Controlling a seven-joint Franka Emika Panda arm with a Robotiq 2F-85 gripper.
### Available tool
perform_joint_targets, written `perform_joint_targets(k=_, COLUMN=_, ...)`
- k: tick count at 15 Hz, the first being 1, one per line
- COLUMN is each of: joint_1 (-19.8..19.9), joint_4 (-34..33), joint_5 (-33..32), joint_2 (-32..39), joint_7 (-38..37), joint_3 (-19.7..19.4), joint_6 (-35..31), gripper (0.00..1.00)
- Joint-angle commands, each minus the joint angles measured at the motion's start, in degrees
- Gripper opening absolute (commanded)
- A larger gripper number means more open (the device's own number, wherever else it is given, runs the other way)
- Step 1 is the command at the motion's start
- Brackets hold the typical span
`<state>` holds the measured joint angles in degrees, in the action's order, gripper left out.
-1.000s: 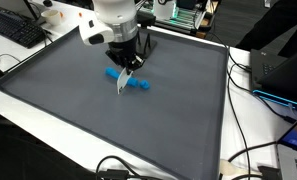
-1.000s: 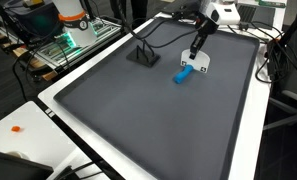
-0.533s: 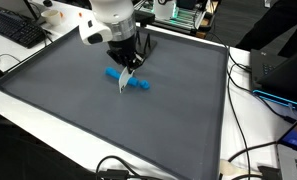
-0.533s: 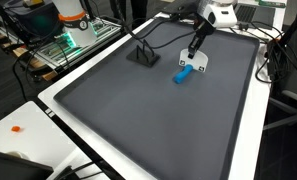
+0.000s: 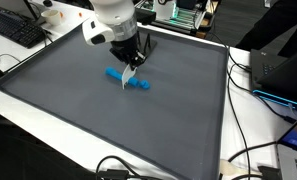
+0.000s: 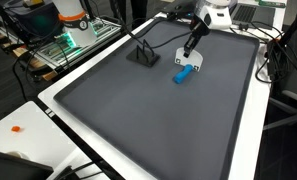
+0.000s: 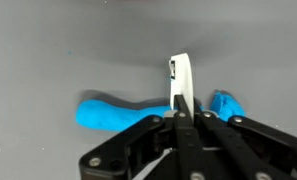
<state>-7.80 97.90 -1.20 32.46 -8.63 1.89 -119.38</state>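
Wrist view: the gripper point(image 7: 181, 118) is pinching a white strip point(image 7: 181, 78), jaws clamped tight on it. It is hanging directly over the blue piece point(image 7: 113, 112), which is lying crosswise to the strip on the grey mat point(image 7: 48, 45).

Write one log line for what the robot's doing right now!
fingers: shut on white strip | white strip: pointing down over blue object, contact unclear | blue object: lying on gray mat | nearby: black stand

A dark grey mat point(image 5: 78, 115) covers the white table point(image 5: 38, 130) — on it lie a blue toy point(image 6: 184, 74) (long, lumpy) and a small black stand point(image 6: 145, 55).
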Motion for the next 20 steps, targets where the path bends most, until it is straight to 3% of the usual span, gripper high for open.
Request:
perform_joint_targets(k=1, joint_1=0.88, joint_4=2.81, joint_5=1.58, joint_2=-1.19, joint_7=1.36, joint_3=0.97, joint_6=0.74, gripper=0.01)
perform_joint_targets(k=20, joint_1=0.90, joint_4=3.91, joint_5=-0.95, joint_2=-7.41, joint_7=0.69, joint_3=-0.36, joint_6=0.35, gripper=0.01)
